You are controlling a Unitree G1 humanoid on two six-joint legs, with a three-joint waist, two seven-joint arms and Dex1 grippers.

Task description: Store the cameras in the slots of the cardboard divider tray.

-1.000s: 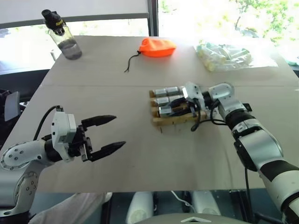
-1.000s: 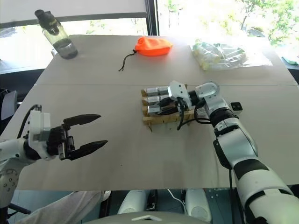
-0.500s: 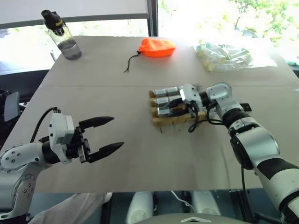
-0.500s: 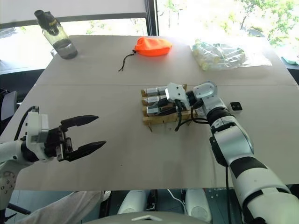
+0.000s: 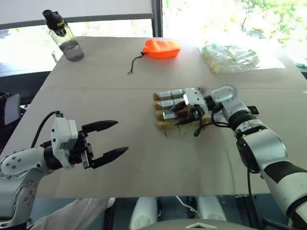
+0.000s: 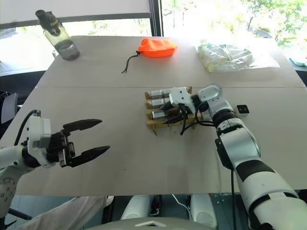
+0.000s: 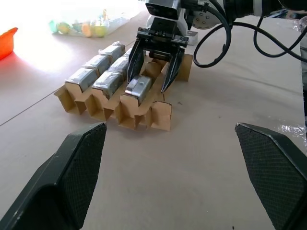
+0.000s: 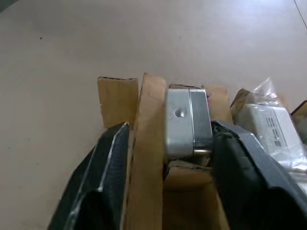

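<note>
Pale tan tabletop point(image 5: 120, 182); bright windows point(image 5: 230, 14) behind

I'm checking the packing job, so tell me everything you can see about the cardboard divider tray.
The cardboard divider tray is tan-brown corrugated card, crossed partitions forming rows of small slots. It lies flat on the table, near its middle. Several slots hold silver-grey cameras lying lengthwise; the end slots facing the left wrist view look empty. The right gripper straddles the nearest row, its fingers open either side of one camera seated there.
</note>
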